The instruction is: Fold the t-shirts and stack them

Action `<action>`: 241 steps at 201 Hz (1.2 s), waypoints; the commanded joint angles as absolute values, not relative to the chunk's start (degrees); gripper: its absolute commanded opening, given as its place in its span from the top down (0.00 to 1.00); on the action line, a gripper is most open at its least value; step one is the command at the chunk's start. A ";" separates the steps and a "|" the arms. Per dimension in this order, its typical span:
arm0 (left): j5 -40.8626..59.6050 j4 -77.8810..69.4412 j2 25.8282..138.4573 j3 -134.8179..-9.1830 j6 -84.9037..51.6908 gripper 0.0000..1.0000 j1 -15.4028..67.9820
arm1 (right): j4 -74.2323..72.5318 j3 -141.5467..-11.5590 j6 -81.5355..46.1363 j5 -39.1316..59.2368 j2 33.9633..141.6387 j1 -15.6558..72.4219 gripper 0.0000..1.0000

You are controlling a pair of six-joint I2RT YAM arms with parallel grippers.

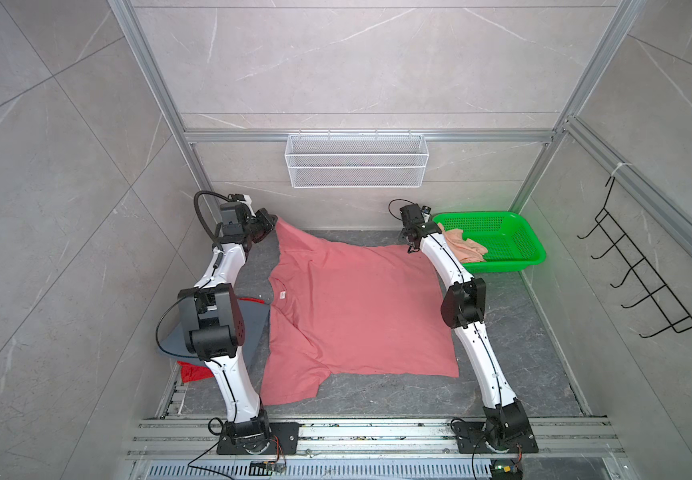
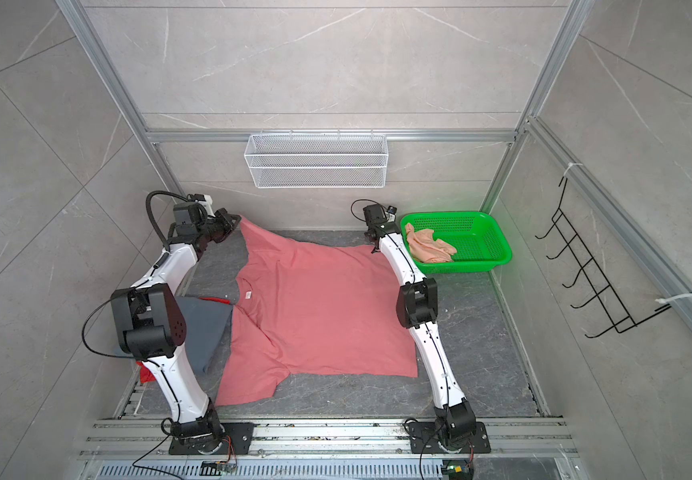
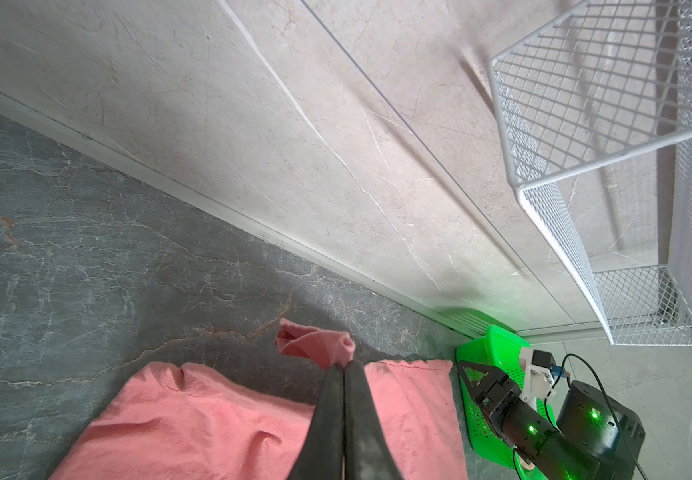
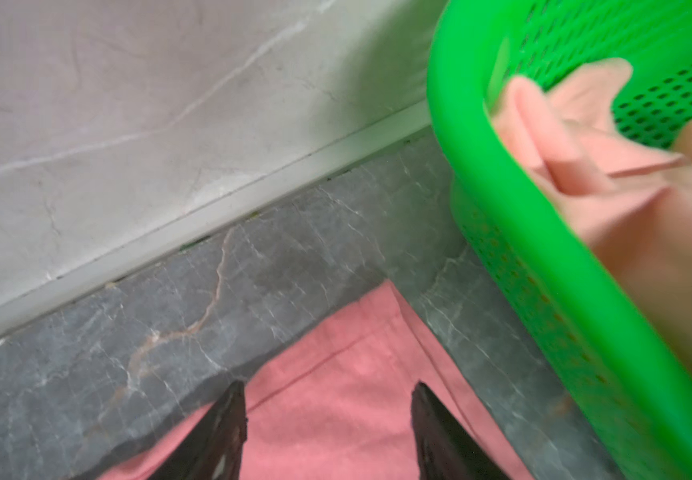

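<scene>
A coral pink t-shirt lies spread on the dark table. My left gripper is shut on its far left corner, and that bit of cloth is lifted near the back wall. Over the shirt's far right hem corner my right gripper stands open, with nothing between its fingers. A pale peach t-shirt lies crumpled in the green basket. A slate grey-blue t-shirt lies under my left arm, with a bright red t-shirt showing beneath it.
The green basket sits at the back right, close beside my right gripper. A white wire basket hangs on the back wall above the table. A black hook rack hangs on the right wall. Aluminium rails run along the front edge.
</scene>
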State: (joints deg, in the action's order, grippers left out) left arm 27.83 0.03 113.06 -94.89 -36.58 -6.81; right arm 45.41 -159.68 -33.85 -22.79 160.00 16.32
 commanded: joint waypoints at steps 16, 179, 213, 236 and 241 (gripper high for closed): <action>29.79 -0.76 109.22 -94.38 -33.93 1.00 -7.25 | 42.55 -161.00 -37.39 -19.05 164.06 15.06 0.34; 27.55 -1.41 88.76 -81.31 -30.20 1.00 -9.89 | 66.11 -156.70 -46.50 -12.73 165.35 17.62 0.36; 25.22 0.61 85.42 -77.09 -29.70 1.00 -9.94 | 68.56 -156.59 -47.24 -12.87 165.80 19.82 0.36; 23.85 0.74 84.47 -73.24 -29.71 1.00 -9.93 | 69.41 -157.23 -47.57 -13.27 166.12 19.87 0.39; 23.64 0.82 84.39 -72.56 -29.79 1.00 -10.00 | 69.56 -157.53 -47.57 -13.27 166.26 19.87 0.40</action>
